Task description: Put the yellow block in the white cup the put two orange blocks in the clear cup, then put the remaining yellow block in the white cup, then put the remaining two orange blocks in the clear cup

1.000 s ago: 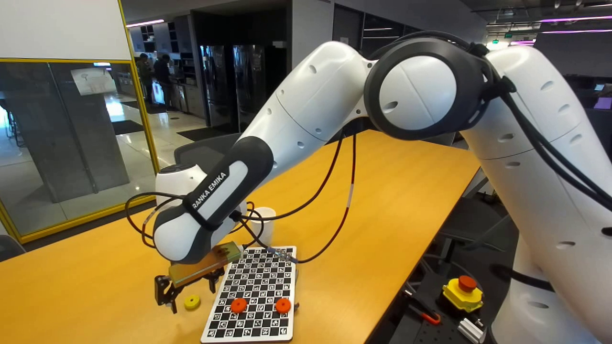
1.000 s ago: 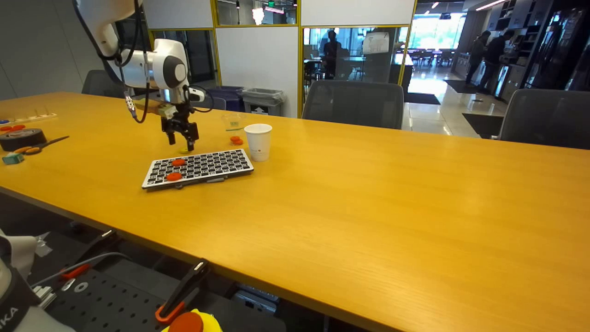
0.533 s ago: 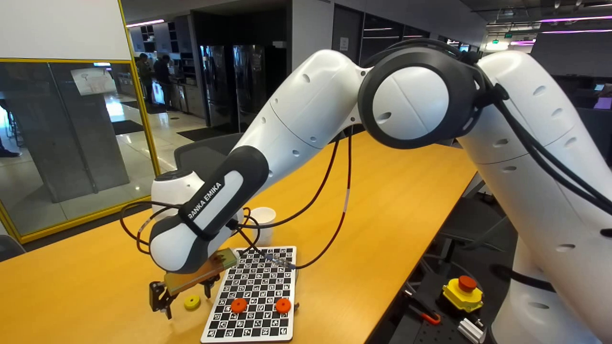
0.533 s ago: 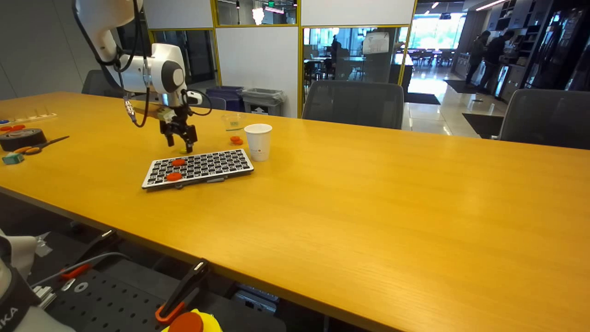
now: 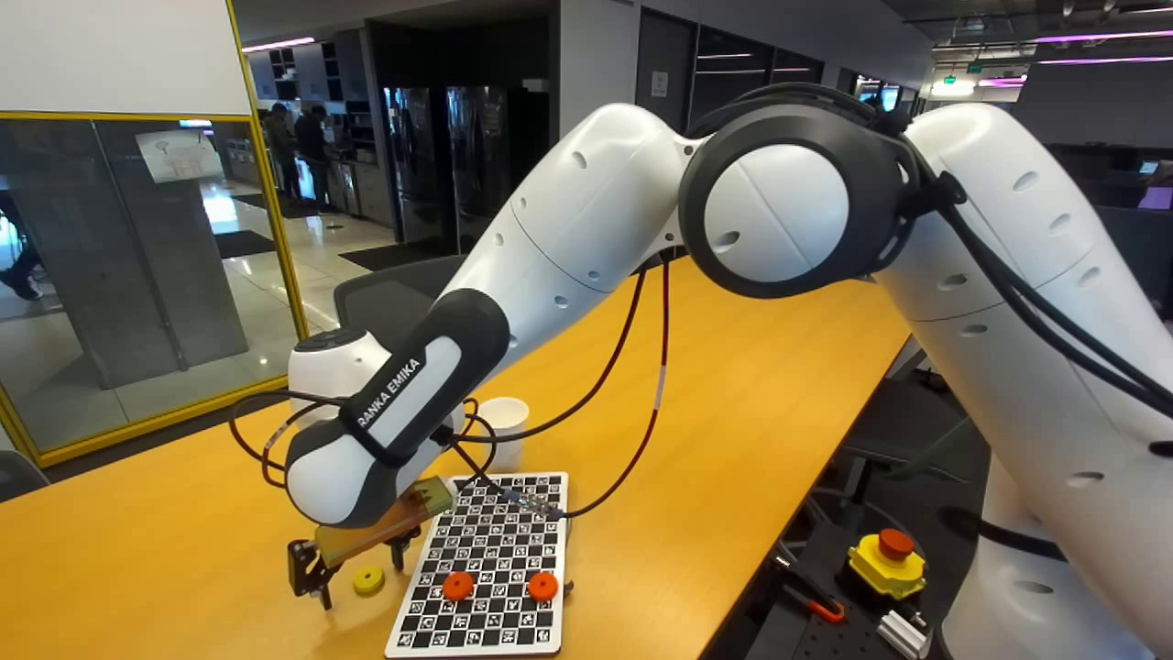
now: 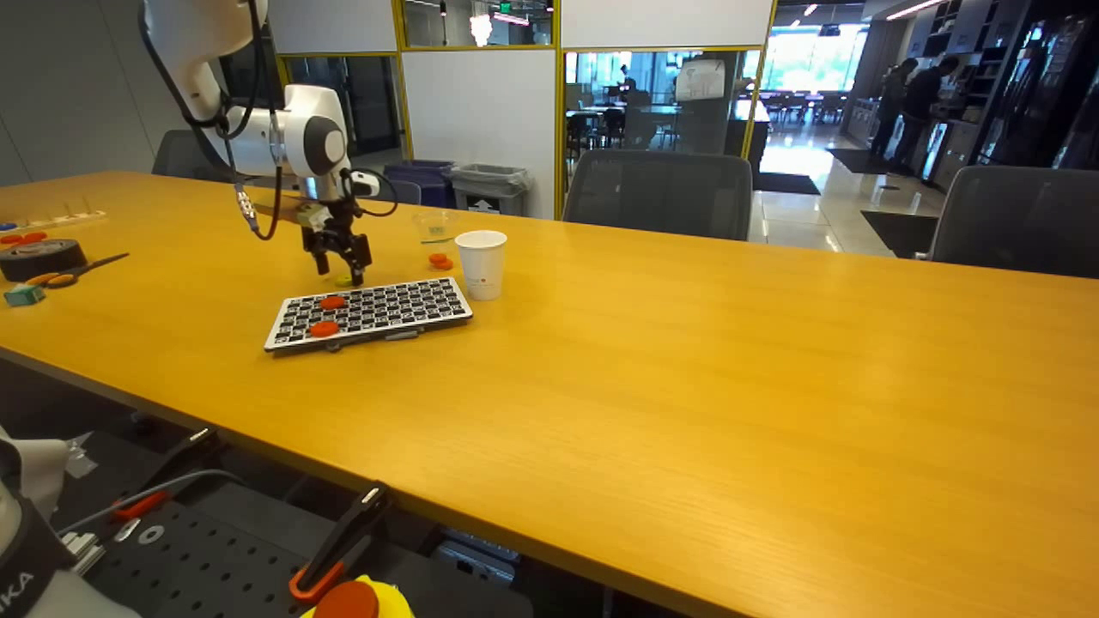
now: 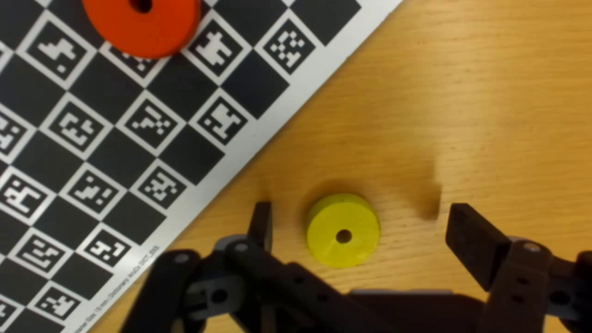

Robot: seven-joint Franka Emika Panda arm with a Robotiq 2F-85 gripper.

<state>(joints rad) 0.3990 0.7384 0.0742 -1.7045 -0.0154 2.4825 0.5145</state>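
The yellow block [image 7: 340, 253] is a thick disc, smooth, with a small round hole at its centre; it lies flat on the table [image 7: 499, 83], whose surface is tan, fine-grained wood with a satin sheen. Just beside it, apart, sits the board [image 5: 495, 543]: a flat rectangular panel, white-bordered, checked in black and white with blocky printed markers. On the board lie 2 orange blocks [image 5: 457, 593], likewise round and holed, apart from each other. The white cup [image 6: 482, 268], opaque, tapered, with a rolled rim and small print low on its side, stands upright near a short end of the board. In an exterior view the clear cup [image 6: 436, 230], see-through and thin-walled, appears behind and beside it; 2 further orange blocks [image 6: 440, 261] show low against the clear cup, overlapping; whether inside or in front, cannot tell.

The arm [image 5: 586, 202], glossy white shells with black joint rings, bends at a raised elbow [image 5: 774, 213]; the forearm [image 5: 403, 390] slants down toward the table and cables [image 5: 665, 312] hang in loose loops. The gripper [image 7: 360, 219] points down, jaws wide apart. Its 2 dark angular fingers [image 7: 476, 245] straddle the yellow block, a gap showing on either side; it sits nearer the finger at the left of the wrist view. The tips are low near the wood; whether they touch it, cannot tell.
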